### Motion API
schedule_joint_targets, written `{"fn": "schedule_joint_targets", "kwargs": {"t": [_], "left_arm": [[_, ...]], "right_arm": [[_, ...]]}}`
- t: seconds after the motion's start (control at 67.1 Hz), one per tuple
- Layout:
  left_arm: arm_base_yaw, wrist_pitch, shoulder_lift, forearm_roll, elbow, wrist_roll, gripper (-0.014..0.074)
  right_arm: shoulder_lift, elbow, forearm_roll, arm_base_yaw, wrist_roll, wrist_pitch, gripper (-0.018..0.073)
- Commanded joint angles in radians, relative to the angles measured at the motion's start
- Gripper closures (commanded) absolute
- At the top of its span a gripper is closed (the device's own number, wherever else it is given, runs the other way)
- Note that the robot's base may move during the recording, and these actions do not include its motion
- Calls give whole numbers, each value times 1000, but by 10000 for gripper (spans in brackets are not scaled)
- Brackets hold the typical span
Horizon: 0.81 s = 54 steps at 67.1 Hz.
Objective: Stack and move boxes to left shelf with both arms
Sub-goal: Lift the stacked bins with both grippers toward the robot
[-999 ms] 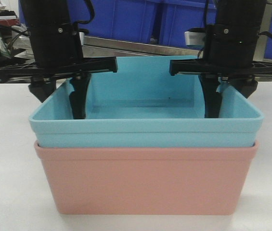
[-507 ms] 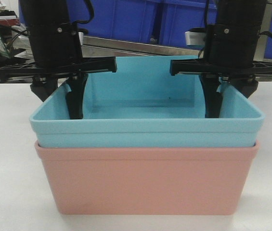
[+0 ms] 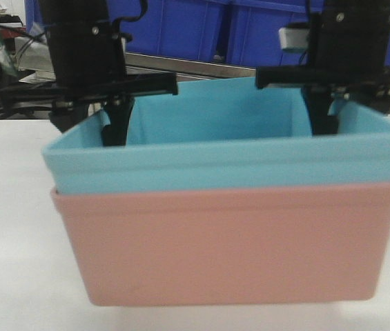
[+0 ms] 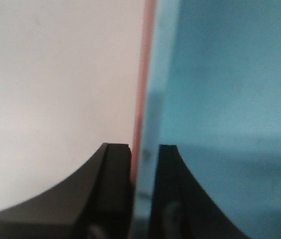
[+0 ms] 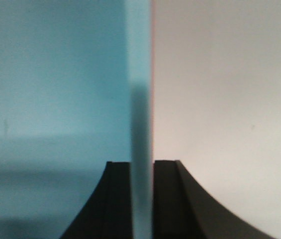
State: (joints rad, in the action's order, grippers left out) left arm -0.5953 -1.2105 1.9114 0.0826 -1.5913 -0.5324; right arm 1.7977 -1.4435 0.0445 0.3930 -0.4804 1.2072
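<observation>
Desk (image 3: 5, 269), matt and white, spreads from the far left and runs under the stack. Above it the left tool (image 3: 90, 132), black and angular, straddles the left wall of the blue tub, with one finger outside and one inside. Its jaws are drawn narrow onto that wall. The left wrist view shows the blue rim pinched in the tool (image 4: 144, 149), with the pink rim lower down beside it.

The blue tub (image 3: 222, 162) is smooth sky-blue plastic with a rounded rim. It sits inside the pink tub (image 3: 222, 252), which is salmon and the same rectangular shape, so only the blue tub's upper band stands proud. The stack sits mid-desk, close to the camera, and its rim line rises slightly toward the right. I cannot tell whether the base touches the desk.

Behind the stack are dark blue bins (image 3: 181, 27) above a steel bar (image 3: 181, 64).

The right tool (image 3: 350, 118) grips the right wall just as narrowly. In the right wrist view the blue rim fills the gap in the tool (image 5: 141, 167).
</observation>
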Motion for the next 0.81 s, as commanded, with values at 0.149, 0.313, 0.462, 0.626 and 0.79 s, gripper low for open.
{"fn": "schedule_joint_targets", "kwargs": {"t": [0.149, 0.313, 0.462, 0.626, 0.79], "left_arm": [[-64, -132, -181, -14, -22, -71, 608], [-99, -132, -254, -12, 46, -97, 608], [-145, -132, -333, -27, 143, -153, 608], [-201, -132, -424, -59, 246, -225, 608], [-235, -132, -496, -65, 311, -256, 608]], "right_arm": [[-181, 25, -10, 56, -52, 32, 493], [-267, 121, -12, 111, -87, 0, 493], [-345, 172, -12, 143, -111, -4, 493], [-416, 232, -12, 199, -156, -15, 493], [-451, 279, -13, 262, -205, -28, 493]]}}
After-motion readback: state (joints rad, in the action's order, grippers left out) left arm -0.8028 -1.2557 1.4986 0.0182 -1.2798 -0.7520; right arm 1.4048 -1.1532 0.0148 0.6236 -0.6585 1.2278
